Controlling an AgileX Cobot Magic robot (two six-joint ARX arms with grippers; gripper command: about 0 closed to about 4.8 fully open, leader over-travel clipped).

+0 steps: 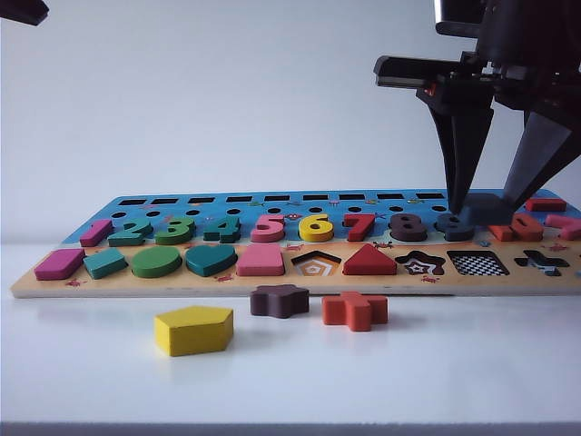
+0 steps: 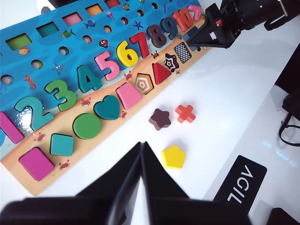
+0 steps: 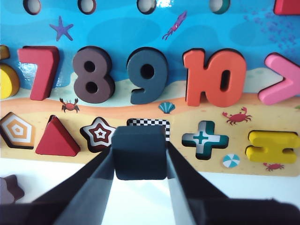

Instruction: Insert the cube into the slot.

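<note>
We see a white table [image 1: 472, 372] carrying a long wooden puzzle board [image 1: 300, 283]. In front of the board, three loose pieces lie directly on the table: a yellow pentagon [image 1: 193, 329], a dark brown star [image 1: 279, 300] and an orange cross [image 1: 354, 310].

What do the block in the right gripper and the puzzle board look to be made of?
The cube, held in the right gripper over the slot: probably painted wood, matte dark navy-grey, no glare, softly rounded corners. The puzzle board: likely wood with printed artwork; its front edge shows bare pale tan.
</note>
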